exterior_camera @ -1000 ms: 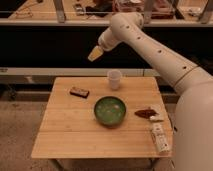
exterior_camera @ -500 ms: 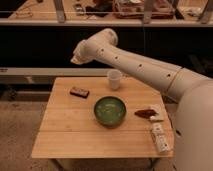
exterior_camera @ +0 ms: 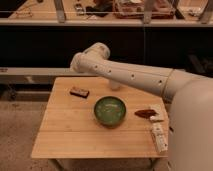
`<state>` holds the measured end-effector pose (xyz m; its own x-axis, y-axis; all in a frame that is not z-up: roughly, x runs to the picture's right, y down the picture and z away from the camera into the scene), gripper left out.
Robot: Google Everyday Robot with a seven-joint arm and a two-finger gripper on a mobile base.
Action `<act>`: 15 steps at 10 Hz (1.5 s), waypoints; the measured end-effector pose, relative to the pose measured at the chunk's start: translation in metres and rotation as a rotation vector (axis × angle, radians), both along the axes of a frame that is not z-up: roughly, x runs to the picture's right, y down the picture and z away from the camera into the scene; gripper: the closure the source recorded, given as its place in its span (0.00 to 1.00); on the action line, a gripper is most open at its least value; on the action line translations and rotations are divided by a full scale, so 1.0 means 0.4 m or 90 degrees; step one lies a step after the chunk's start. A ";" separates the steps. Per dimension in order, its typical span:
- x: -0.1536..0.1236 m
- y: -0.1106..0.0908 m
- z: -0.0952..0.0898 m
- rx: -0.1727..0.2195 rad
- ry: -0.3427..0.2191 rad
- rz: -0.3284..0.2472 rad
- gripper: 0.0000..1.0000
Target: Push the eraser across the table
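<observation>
The eraser (exterior_camera: 79, 92), a small dark block with tan edges, lies flat on the far left part of the bamboo table (exterior_camera: 70, 131). My white arm (exterior_camera: 130, 76) reaches from the right across the table's far edge. Its bent wrist end (exterior_camera: 82, 60) hangs above and just behind the eraser, clear of it. The gripper itself is hidden behind that wrist end, partly open, and I see nothing held in it.
A green bowl (exterior_camera: 110, 111) stands mid-table, right of the eraser. A white cup (exterior_camera: 115, 86) peeks out below the arm at the far edge. A reddish-brown lump (exterior_camera: 145, 113) with a white piece and a long white box (exterior_camera: 159, 137) lie along the right side.
The arm has swung left and downward, now passing in front of the cup and ending over the table's far left. The gripper has gone from wide open to partly open.
</observation>
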<state>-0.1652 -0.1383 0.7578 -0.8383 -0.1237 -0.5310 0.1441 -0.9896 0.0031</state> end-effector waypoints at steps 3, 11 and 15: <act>-0.037 0.015 0.036 -0.014 -0.020 -0.020 0.75; -0.172 0.064 0.290 -0.051 -0.103 -0.211 0.75; -0.173 0.066 0.291 -0.043 -0.103 -0.223 0.75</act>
